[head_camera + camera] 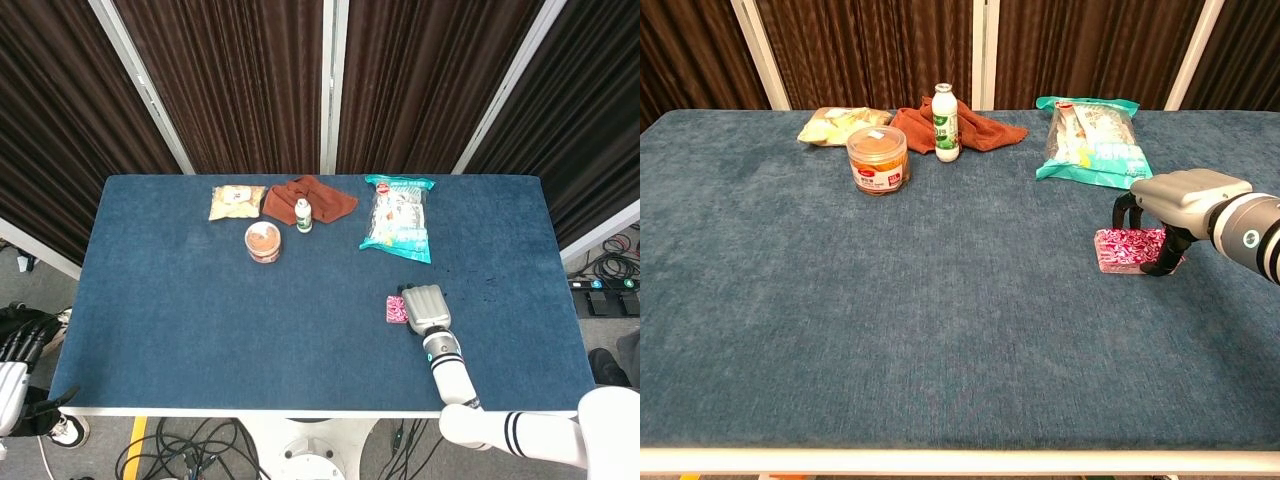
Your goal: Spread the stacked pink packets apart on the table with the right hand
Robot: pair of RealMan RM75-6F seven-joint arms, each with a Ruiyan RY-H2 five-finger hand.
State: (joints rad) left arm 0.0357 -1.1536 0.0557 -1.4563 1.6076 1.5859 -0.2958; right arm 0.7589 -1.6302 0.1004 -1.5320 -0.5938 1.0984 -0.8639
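The stack of pink patterned packets [1127, 249] lies on the blue table's right half, also seen from above as the pink stack [396, 310]. My right hand [1185, 196] arches over its right part. Its fingers [1124, 210] come down on the far side and the thumb [1164, 262] on the near side, so it grips the stack. From above, the right hand [426, 305] covers the stack's right edge. My left hand [17, 347] hangs off the table's left front corner, fingers apart, holding nothing.
At the back stand a teal snack bag [1087, 140], a white bottle [946, 124] on a rust-brown cloth [980, 126], an orange-lidded jar [878, 160] and a yellow snack pack [838, 125]. The table's right edge [562, 300] lies beyond the hand.
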